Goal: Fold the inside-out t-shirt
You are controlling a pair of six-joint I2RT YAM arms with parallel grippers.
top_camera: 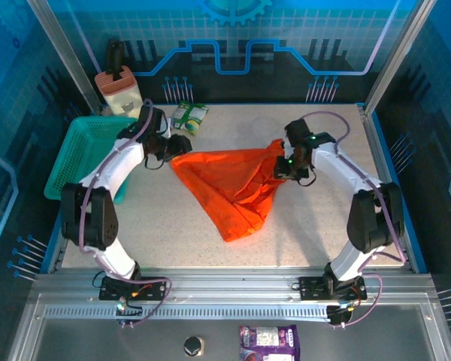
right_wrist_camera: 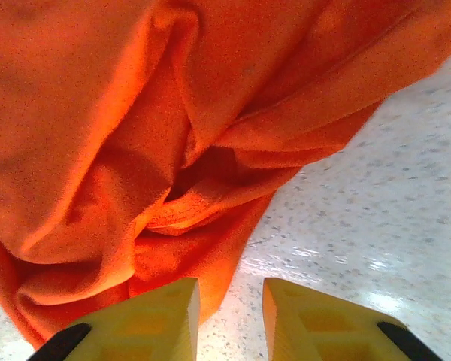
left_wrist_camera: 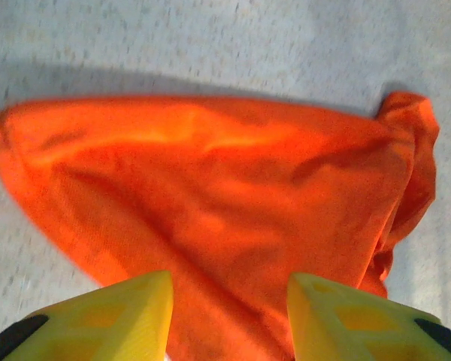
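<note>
**Orange-red t-shirt lying crumpled mid-counter, a parted claw at each far corner**

The pale speckled counter (top_camera: 316,233) carries the inside-out t-shirt (top_camera: 233,184) at its middle. The shirt is a wrinkled rough triangle, its broad edge running along the far side from one claw to the other and its body narrowing to a point toward the near edge. A teal mesh basket (top_camera: 75,154) sits at the left side, apart from the shirt. The left claw (left_wrist_camera: 229,286) is at the shirt's far left corner, its yellow fingers moderately wide, with cloth showing in the gap but not pinched. The right claw (right_wrist_camera: 231,289) is at the bunched far right corner, its fingers a narrow gap apart over bare counter and holding nothing, with folded cloth just beside it. A small green packet (top_camera: 189,116) lies near the far edge.
</note>
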